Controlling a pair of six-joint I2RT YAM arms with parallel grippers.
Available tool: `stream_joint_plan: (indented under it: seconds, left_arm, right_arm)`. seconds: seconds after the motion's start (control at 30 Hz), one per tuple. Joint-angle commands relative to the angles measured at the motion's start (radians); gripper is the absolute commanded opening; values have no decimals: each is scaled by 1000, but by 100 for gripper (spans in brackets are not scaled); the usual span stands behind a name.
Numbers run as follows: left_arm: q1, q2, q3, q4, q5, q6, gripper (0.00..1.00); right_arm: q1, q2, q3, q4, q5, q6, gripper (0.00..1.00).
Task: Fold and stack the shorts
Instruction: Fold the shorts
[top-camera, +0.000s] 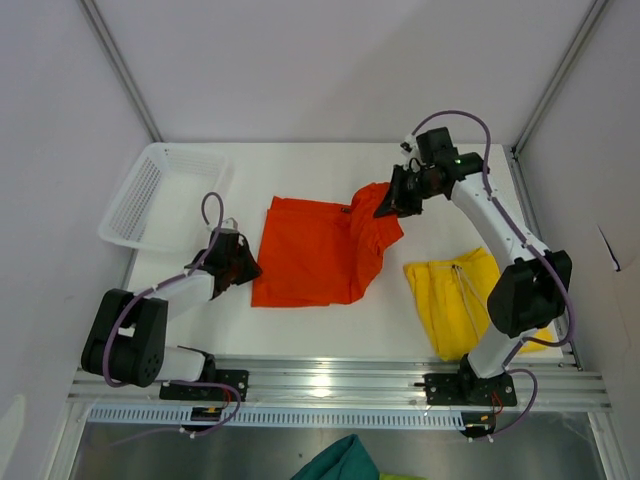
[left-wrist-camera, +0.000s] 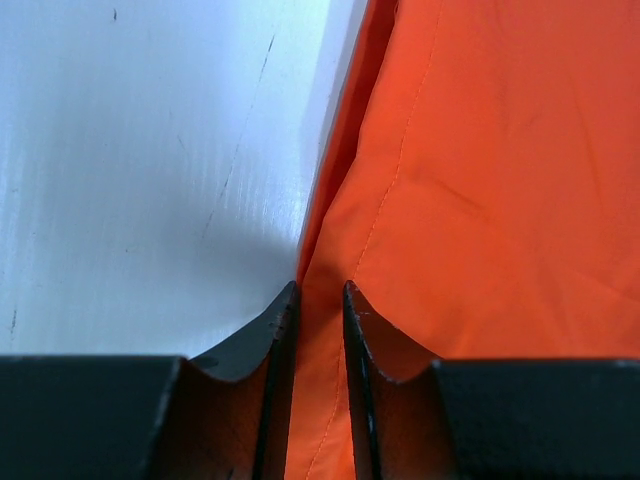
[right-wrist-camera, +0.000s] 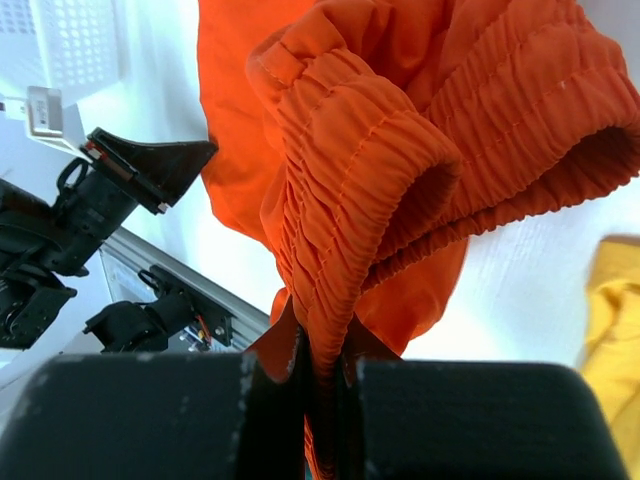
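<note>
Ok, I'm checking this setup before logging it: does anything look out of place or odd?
Nothing damaged. The orange shorts are askew: the right claw holds their waistband lifted and bunched while the left claw is closing on the opposite edge. A teal cloth lies off the table, below the front rail.

A robotics lab test cell. A white desk (top-camera: 300, 175) is walled behind and on both sides by plain white panels (top-camera: 330, 60) on aluminium posts (top-camera: 120, 65). An aluminium rail (top-camera: 330, 378) along the desk's near edge carries the cabled left arm (top-camera: 170, 292) and right arm (top-camera: 500, 225).
</note>
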Motion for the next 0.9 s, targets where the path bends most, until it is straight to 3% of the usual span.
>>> stream_joint_plan:
  seconds: [0.0, 0.57, 0.87]
  left_arm:
    - [-11, -27, -22, 10, 24, -10, 27]
    - [-30, -33, -37, 43, 27, -1, 24]
    - [-36, -21, -25, 27, 18, 2, 24]
  right_arm:
    - [52, 14, 60, 16, 62, 74, 0]
    - [253, 101, -20, 328, 113, 353, 0]
    - [351, 277, 12, 403, 182, 415, 0]
